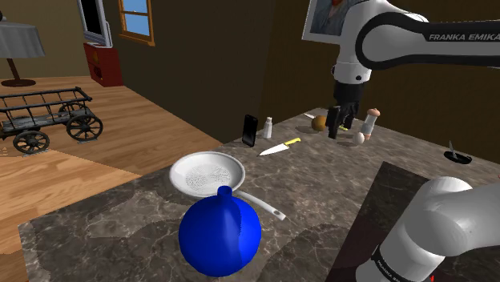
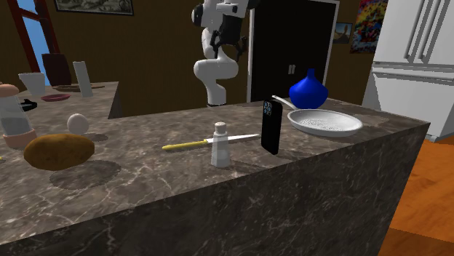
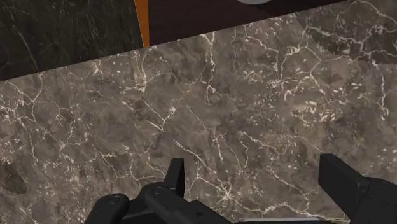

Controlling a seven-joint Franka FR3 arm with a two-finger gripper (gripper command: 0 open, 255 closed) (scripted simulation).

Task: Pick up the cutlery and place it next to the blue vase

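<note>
The cutlery is a knife [image 1: 279,147] with a yellow handle and pale blade, lying flat on the dark marble counter [image 1: 336,184]; the second exterior view has the knife [image 2: 207,142] beside a shaker. A round blue vase [image 1: 219,234] stands at the counter's near end, and this vase [image 2: 308,89] is far back in the second exterior view. My black gripper [image 1: 340,120] hangs above the counter, to the shoulder view's right of the knife and apart from it. In the wrist view the gripper [image 3: 257,184] is open over bare marble [image 3: 222,102], holding nothing.
A white strainer [image 1: 207,173] lies between knife and vase. A black phone [image 1: 250,130] and a small shaker [image 1: 268,127] stand just behind the knife. A potato [image 1: 319,122], an egg [image 1: 358,138] and a grinder [image 1: 370,122] sit well away from the gripper.
</note>
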